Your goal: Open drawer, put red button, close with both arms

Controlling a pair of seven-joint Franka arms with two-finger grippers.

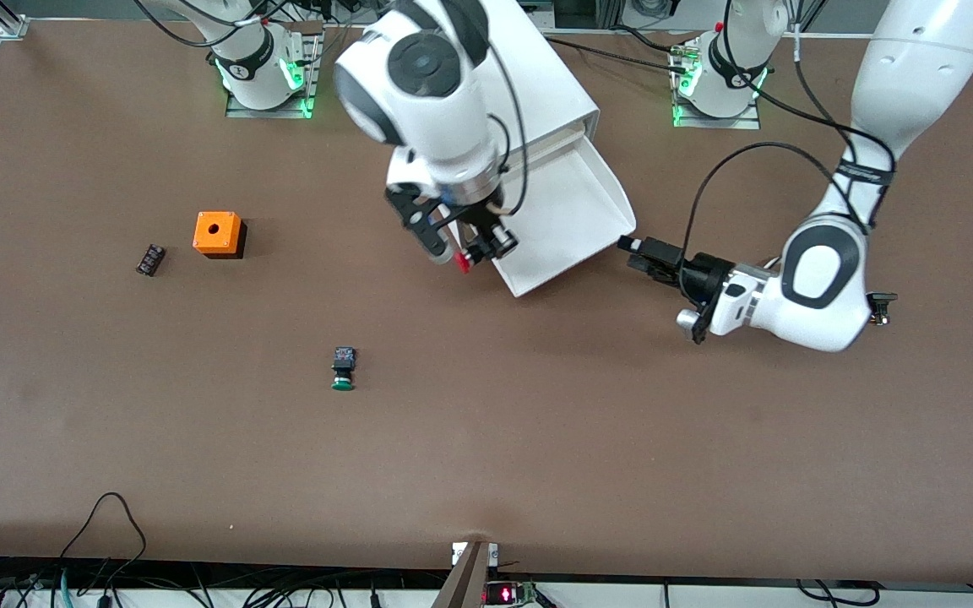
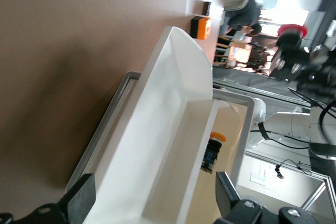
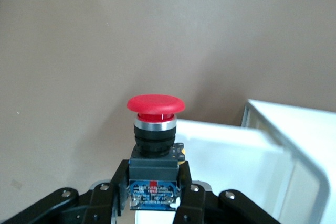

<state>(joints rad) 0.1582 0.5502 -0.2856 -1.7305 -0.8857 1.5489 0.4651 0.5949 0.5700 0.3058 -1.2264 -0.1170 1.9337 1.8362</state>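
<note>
The drawer (image 1: 571, 211) is pulled out of the white cabinet (image 1: 541, 84) toward the front camera and lies empty. My right gripper (image 1: 474, 249) is shut on the red button (image 1: 463, 262) and holds it up in the air over the drawer's wall toward the right arm's end. In the right wrist view the fingers (image 3: 195, 192) clamp the red button's (image 3: 155, 103) black body, with the white drawer (image 3: 226, 156) below. My left gripper (image 1: 628, 246) is open at the drawer's corner toward the left arm's end. In the left wrist view the left gripper (image 2: 153, 203) straddles the drawer's (image 2: 157, 145) end.
The green button (image 1: 343, 369) lies on the table nearer the front camera. An orange box (image 1: 218, 234) and a small black part (image 1: 150, 259) sit toward the right arm's end. A small orange-capped part (image 2: 214, 148) shows beside the drawer's wall.
</note>
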